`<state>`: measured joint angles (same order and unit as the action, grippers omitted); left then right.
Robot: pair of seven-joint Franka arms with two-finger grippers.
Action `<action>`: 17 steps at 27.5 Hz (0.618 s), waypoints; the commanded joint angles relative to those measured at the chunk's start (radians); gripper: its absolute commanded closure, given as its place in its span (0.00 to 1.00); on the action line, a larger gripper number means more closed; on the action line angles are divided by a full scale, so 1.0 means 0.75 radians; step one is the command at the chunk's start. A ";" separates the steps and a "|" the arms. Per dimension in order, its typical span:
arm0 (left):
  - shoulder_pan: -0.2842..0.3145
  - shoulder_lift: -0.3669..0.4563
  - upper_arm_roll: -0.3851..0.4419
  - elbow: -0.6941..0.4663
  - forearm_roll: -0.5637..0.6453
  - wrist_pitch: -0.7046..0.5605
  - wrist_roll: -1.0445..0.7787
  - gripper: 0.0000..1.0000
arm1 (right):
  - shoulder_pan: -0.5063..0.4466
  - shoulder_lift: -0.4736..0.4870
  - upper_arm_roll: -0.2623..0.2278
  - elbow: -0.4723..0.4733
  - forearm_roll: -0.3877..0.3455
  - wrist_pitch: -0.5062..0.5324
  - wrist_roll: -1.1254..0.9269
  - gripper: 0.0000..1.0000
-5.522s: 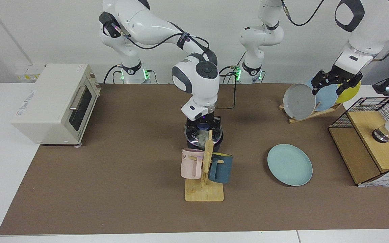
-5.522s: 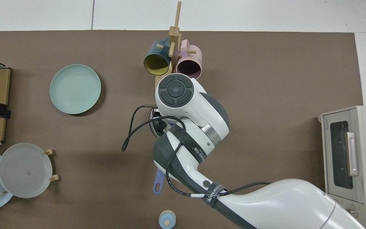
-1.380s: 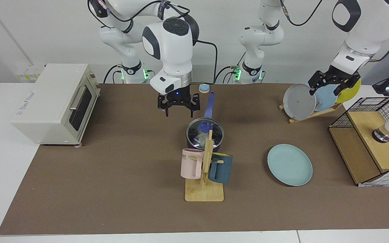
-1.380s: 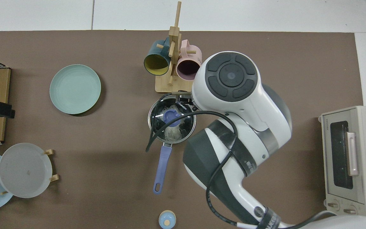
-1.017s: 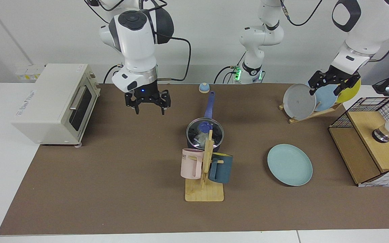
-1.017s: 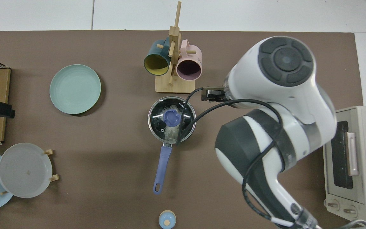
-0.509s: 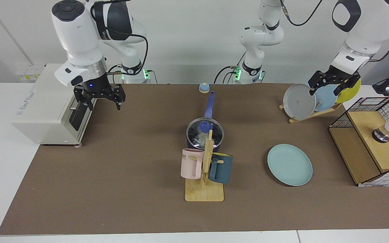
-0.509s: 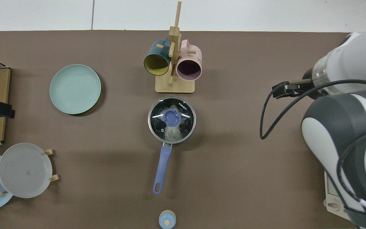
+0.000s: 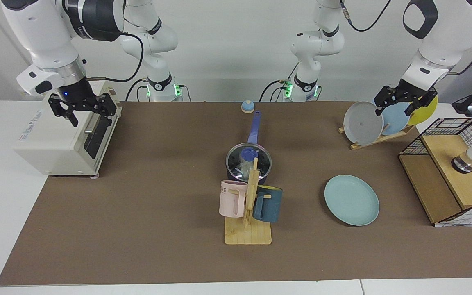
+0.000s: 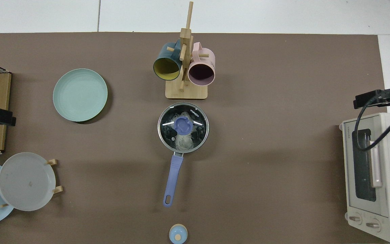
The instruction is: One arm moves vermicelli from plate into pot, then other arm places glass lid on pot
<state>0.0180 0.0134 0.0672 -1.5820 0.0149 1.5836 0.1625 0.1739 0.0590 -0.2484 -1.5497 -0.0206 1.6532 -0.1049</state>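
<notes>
The pot [image 9: 262, 174] [image 10: 163, 140] stands mid-table, its long blue-purple handle [image 10: 172, 179] pointing toward the arm bases. The glass lid [image 9: 236, 157] [image 10: 200, 127] lies on it, blue knob up. Whitish vermicelli [image 9: 242, 167] [image 10: 182, 142] show through the glass. The pale teal plate [image 9: 351, 200] [image 10: 80, 95] is bare. My right gripper [image 9: 90, 117] hangs open and empty over the toaster oven, far from the pot. My left gripper [image 9: 398, 110] waits open and empty above the plate rack.
A wooden mug rack [image 9: 247, 231] [image 10: 185, 91] with a pink and a dark blue mug stands just in front of the pot. Toaster oven [image 9: 55, 135] [image 10: 384, 189]. Plate rack with a grey plate [image 9: 362, 123] [image 10: 25, 181]. Wire basket with wooden box [image 9: 445, 180]. Small blue knob [image 9: 247, 106] [image 10: 178, 234].
My right gripper let go of the lid on the pot, rose and swung away to the toaster oven. The lid stays on the pot. The left arm barely moved.
</notes>
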 commanded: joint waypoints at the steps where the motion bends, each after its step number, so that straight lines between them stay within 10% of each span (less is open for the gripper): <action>1: -0.006 -0.030 0.000 -0.036 0.019 0.018 -0.004 0.00 | -0.068 -0.077 0.089 -0.065 0.027 -0.038 -0.009 0.00; 5: -0.006 -0.030 0.000 -0.036 0.019 0.020 -0.004 0.00 | -0.150 -0.085 0.202 -0.075 0.025 -0.040 0.025 0.00; 17: -0.006 -0.030 0.000 -0.036 0.019 0.018 -0.004 0.00 | -0.144 -0.073 0.190 -0.059 0.036 -0.044 0.176 0.00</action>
<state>0.0180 0.0134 0.0672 -1.5820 0.0149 1.5836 0.1625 0.0873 0.0186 -0.1158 -1.5763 -0.0199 1.6207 -0.0693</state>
